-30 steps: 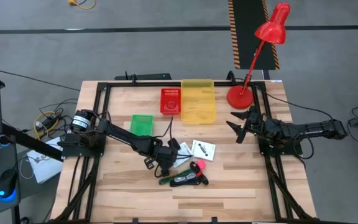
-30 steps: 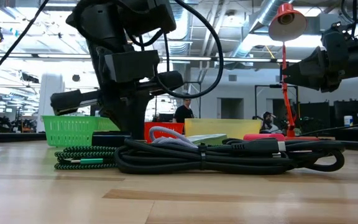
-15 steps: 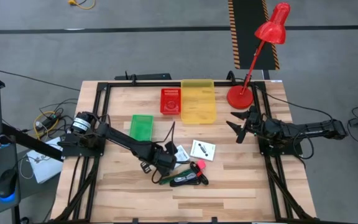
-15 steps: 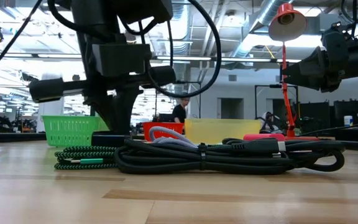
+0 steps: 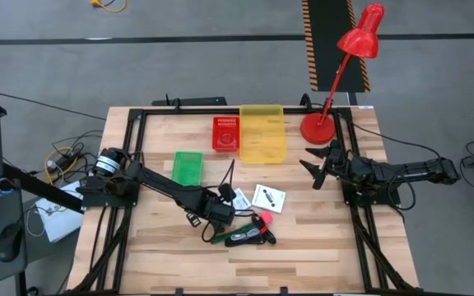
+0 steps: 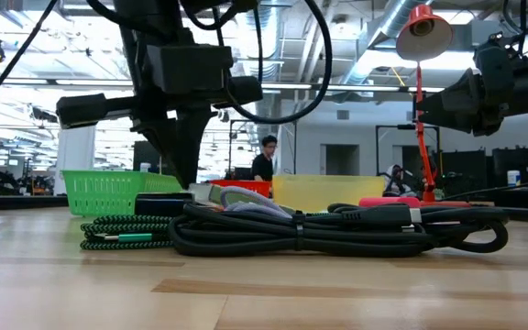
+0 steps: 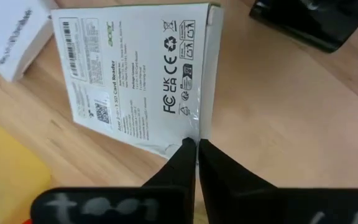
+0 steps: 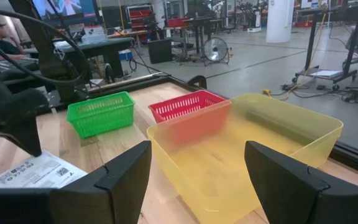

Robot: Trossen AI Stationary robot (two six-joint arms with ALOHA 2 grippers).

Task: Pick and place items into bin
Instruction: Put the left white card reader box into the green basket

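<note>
White square packet is tilted up off the table just right of my left gripper, whose clenched fingertips pinch its corner, apparently to lift it up, while my right gripper waits released near the yellow bin.

two dark fingers of the right gripper spread wide apart, nothing between them. beyond them, a translucent yellow plastic bin on the pale wooden table, touching a red mesh basket. near that, apart, a green mesh basket. white printed packet held at its corner by the other dark arm. seated person in the room behind.
</note>
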